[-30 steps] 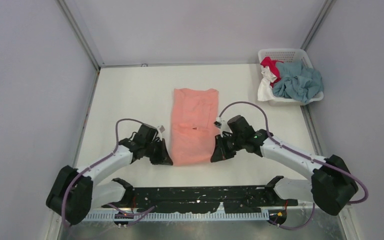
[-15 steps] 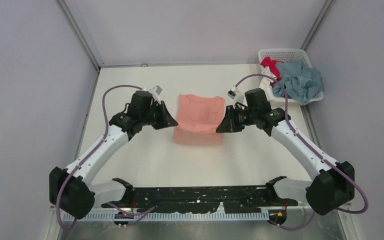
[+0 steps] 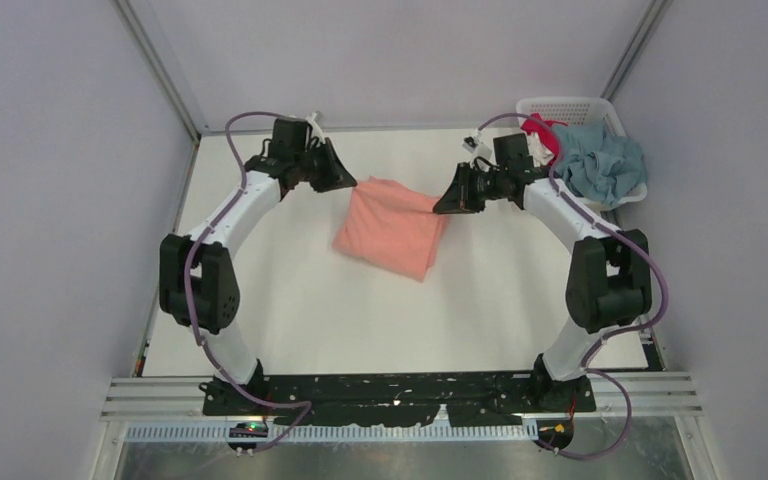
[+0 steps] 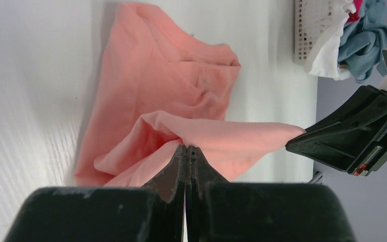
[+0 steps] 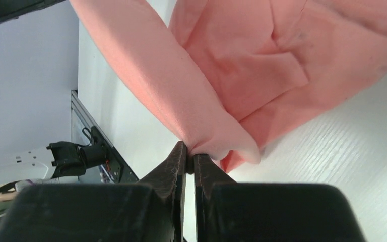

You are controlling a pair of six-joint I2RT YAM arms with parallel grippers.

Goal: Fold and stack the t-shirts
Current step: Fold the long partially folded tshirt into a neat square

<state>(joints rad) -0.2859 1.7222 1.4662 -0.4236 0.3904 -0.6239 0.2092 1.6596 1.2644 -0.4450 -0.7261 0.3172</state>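
The salmon-pink t-shirt (image 3: pixel 388 225) lies folded over on the white table, its far edge lifted and stretched between both grippers. My left gripper (image 3: pixel 352 183) is shut on the shirt's far left corner; the left wrist view shows its tips (image 4: pixel 186 149) pinching the cloth (image 4: pixel 156 80). My right gripper (image 3: pixel 440 205) is shut on the far right corner; the right wrist view shows its tips (image 5: pixel 187 151) pinching the cloth (image 5: pixel 262 70). Blue (image 3: pixel 598 165), red (image 3: pixel 542 134) and white (image 3: pixel 530 172) t-shirts lie crumpled in the basket.
A white lattice basket (image 3: pixel 572 108) stands at the table's far right corner and shows in the left wrist view (image 4: pixel 310 27). Grey walls close in the table on three sides. Both arms reach far across the table.
Both grippers have carried the shirt's near edge away from me, towards the far edge, doubling the shirt over itself. The shirt now lies shorter and skewed.
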